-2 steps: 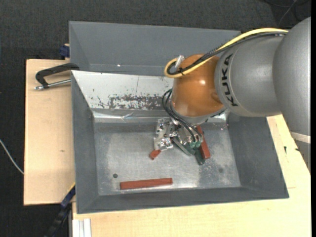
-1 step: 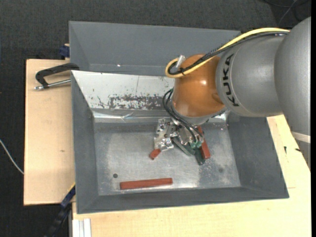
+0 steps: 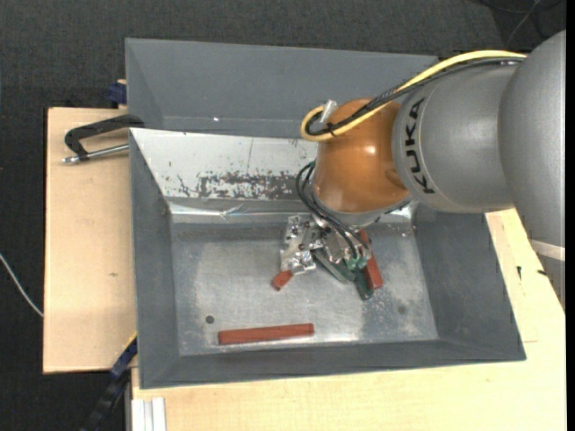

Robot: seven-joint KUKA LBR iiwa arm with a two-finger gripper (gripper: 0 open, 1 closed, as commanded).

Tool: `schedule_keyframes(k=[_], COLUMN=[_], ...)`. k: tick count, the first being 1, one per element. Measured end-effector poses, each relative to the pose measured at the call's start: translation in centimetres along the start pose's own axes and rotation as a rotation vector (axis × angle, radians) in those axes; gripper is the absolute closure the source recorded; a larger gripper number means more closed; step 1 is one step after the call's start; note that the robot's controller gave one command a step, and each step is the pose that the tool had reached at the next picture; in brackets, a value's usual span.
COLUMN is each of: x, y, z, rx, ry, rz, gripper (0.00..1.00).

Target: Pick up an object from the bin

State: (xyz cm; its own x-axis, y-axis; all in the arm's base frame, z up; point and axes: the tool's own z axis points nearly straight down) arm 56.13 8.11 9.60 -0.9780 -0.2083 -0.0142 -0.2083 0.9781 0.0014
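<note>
Small red piece (image 3: 282, 280) is lying in the bin (image 3: 225, 281), right at the gripper (image 3: 299, 251). Cannot tell whether the claw is gripping anything.

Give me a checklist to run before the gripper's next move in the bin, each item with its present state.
1. The gripper is low inside the bin, near mid-floor: ok.
2. The small red piece lies at the gripper's tip, toward the front wall: ok.
3. Something already held: cannot tell.
4. The green and red things crowd the gripper's right side in the view: not ok.
5. The long red bar lies apart, by the front wall: ok.
</note>
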Motion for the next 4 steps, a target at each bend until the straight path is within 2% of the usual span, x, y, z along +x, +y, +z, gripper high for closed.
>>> schedule_keyframes(k=[2,3,4], x=[0.0,1.2,1.0], y=[0.0,0.3,1.9], z=[0.0,-0.2,-20.0], rx=[0.000,0.004,0.001], ry=[0.000,-0.015,-0.002], rz=[0.000,-0.132,-0.164], gripper=[1.00,1.00,1.00])
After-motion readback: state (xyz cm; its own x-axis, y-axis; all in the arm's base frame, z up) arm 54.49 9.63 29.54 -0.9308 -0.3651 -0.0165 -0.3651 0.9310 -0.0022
